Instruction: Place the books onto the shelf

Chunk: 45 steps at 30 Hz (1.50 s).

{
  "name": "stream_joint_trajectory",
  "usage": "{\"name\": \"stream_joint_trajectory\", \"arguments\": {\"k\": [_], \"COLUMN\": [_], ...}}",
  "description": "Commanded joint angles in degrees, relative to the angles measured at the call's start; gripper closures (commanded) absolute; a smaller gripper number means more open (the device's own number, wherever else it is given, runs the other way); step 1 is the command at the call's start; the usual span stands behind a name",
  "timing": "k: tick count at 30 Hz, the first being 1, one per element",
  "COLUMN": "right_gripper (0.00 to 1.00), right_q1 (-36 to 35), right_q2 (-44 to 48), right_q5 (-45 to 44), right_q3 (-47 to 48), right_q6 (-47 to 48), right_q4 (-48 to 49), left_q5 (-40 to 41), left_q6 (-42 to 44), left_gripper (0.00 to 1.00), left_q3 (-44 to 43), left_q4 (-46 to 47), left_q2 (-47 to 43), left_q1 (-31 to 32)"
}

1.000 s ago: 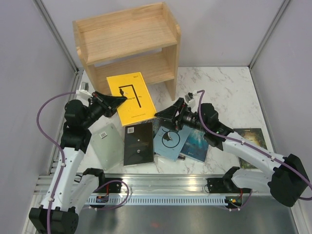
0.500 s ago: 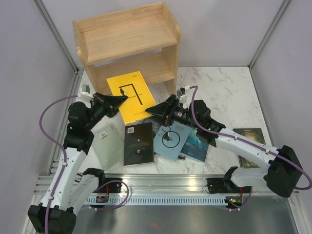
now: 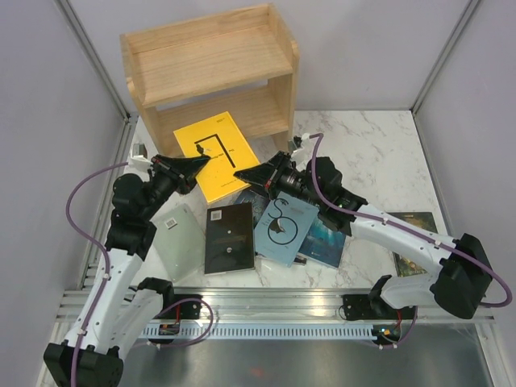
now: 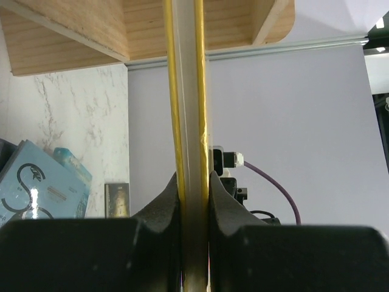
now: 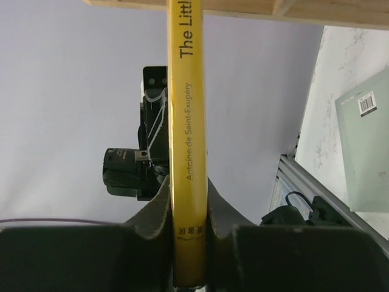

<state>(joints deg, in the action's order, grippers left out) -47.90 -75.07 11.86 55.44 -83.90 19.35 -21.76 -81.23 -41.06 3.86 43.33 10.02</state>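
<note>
- yellow book [image 3: 218,151] sits just in front of the shelf [image 3: 211,74], by its lower tier
- its spine reads "the littl…" and "antoine de saint-exupéry"
- left gripper [image 3: 201,162] is clamped on its page edge
- right gripper [image 3: 239,172] is clamped on its spine

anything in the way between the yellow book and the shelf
Nothing visible does. The yellow book, gripped by the left hand at its page edge and the right hand at its spine, points its far edge at the open lower tier of the shelf. The other books lie on its near side, not in its path.
</note>
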Motion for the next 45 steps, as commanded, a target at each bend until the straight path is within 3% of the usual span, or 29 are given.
{"name": "stream_joint_trajectory", "arguments": {"k": [1,3,4,5,7,8,11,16,17,24,31,37,45], "right_gripper": [1.0,1.0,1.0,1.0,1.0,1.0,1.0,1.0,1.0,1.0,1.0,1.0,1.0], "right_q1": [-0.4,-0.4,-0.4,-0.4,-0.1,0.1,0.9,1.8,1.9,4.0,13.2,19.5,20.7], "right_q2": [1.3,3.2,3.8,4.8,5.7,6.3,6.8,6.7,6.6,6.1,-0.4,-10.5,-22.6], "right_q5": [-1.5,-2.4,-4.4,-5.1,-6.4,-7.0,-8.2,-10.5,-10.5,-10.0,-3.5,3.6,9.3], "right_q3": [4.1,5.9,8.3,9.7,13.0,14.1,19.2,27.2,28.0,33.8,42.3,50.9,62.6], "right_q6": [2.7,5.6,7.2,10.0,12.7,14.5,17.0,21.1,21.1,20.4,15.4,8.8,3.8], "right_q4": [0.0,-5.0,-11.0,-13.6,-17.2,-19.2,-25.6,-32.6,-33.0,-34.8,-32.1,-31.5,-30.9], "left_q5": [0.1,0.1,0.2,0.6,0.8,1.2,2.1,2.0,2.1,3.0,2.1,1.5,1.4], "left_q6": [4.1,7.1,9.1,13.2,17.1,20.3,24.3,28.3,29.8,33.9,34.3,34.7,36.0], "left_gripper": [0.95,0.84,0.8,0.7,0.6,0.5,0.33,0.14,0.06,0.03,0.03,0.03,0.04], "left_q3": [-0.9,-3.2,-6.3,-7.9,-11.0,-13.7,-16.7,-21.4,-22.0,-24.9,-24.9,-25.1,-26.7], "left_q4": [1.3,-1.9,-7.3,-10.4,-17.0,-18.7,-23.1,-27.6,-29.0,-33.6,-34.4,-35.7,-37.3], "left_q2": [-1.1,-0.7,-0.6,-0.2,0.6,0.7,0.5,-0.2,-0.6,-1.8,-2.7,-3.3,-3.3], "left_q1": [0.5,0.4,0.4,0.4,0.4,0.4,0.4,0.4,0.4,0.4,0.4,0.4,0.4]}}
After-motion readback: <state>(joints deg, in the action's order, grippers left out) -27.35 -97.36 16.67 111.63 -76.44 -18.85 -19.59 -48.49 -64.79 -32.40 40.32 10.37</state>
